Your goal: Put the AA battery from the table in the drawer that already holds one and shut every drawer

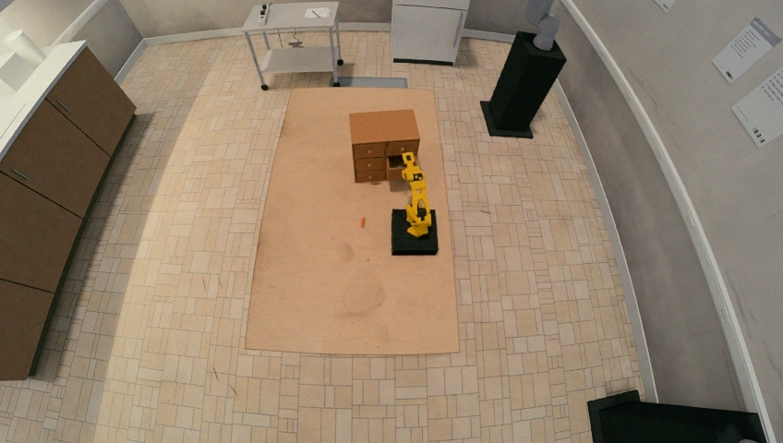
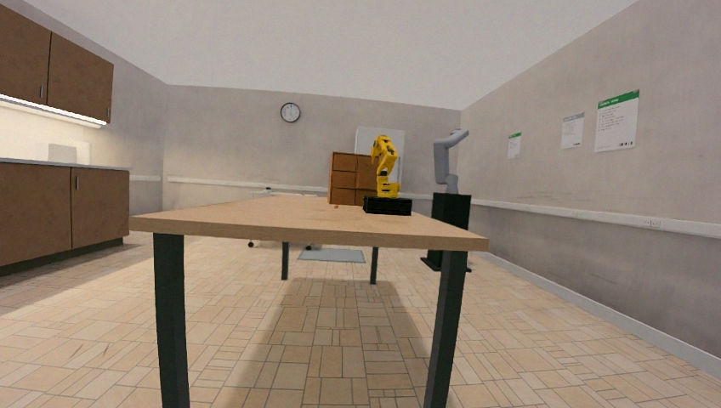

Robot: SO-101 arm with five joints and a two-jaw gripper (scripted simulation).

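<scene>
The AA battery (image 1: 362, 221), small and orange, lies on the table to the left of my base; it shows as a speck in the low side view (image 2: 336, 206). The brown drawer cabinet (image 1: 384, 140) stands at the table's far end, with two columns of three drawers. The middle right drawer (image 1: 395, 168) is pulled out; I cannot see what it holds. My yellow gripper (image 1: 406, 159) reaches over that drawer's right side, raised to about the top drawer row in the side view (image 2: 380, 144). It is nearly shut and holds nothing.
My black base (image 1: 414, 233) sits in front of the cabinet on the right half of the table. The other five drawers look shut. Off the table stand a black pedestal with a grey arm (image 1: 524, 82) and a white cart (image 1: 294, 41).
</scene>
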